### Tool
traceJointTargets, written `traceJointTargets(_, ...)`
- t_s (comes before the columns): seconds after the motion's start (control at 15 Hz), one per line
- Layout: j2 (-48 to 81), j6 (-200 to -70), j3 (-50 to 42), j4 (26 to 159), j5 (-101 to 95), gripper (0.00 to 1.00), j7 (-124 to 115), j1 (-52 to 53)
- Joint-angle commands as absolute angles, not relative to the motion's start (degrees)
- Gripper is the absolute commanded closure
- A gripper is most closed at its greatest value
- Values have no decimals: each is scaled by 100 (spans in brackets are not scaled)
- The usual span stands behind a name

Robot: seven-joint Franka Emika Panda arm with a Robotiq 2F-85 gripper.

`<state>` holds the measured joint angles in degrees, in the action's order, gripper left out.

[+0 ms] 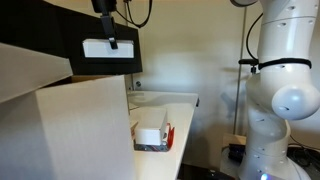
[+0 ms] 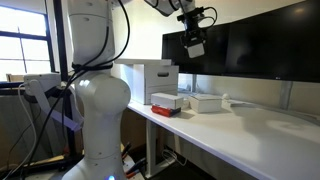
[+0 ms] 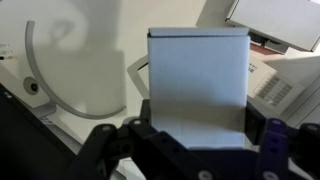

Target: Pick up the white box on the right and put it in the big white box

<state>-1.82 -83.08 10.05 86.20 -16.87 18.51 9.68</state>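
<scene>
My gripper (image 1: 108, 38) is shut on a small white box (image 1: 100, 48) and holds it high above the table. In an exterior view the gripper (image 2: 194, 38) and the held box (image 2: 195, 49) hang over the desk's middle. In the wrist view the box (image 3: 197, 65) fills the centre, clamped between the black jaws (image 3: 197, 125). The big white box (image 1: 70, 130) is open-topped, stands at the table's end and fills the foreground. It also shows in an exterior view (image 2: 150, 78), to the left of the gripper and lower.
A red-and-white box (image 1: 152, 135) (image 2: 165, 101) and another flat white box (image 2: 206, 102) lie on the white table (image 2: 250, 130). Black monitors (image 2: 250, 50) stand along the back. The robot's white base (image 1: 285, 95) is beside the table.
</scene>
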Motion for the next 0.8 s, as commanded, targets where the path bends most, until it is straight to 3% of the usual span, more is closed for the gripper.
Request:
traceJointTargets(0.0,168,-7892,1226,7955,-2203,41,1743,1183)
traceJointTargets(0.73,476,-7076,1668,6868,-1142,41,2217,1702)
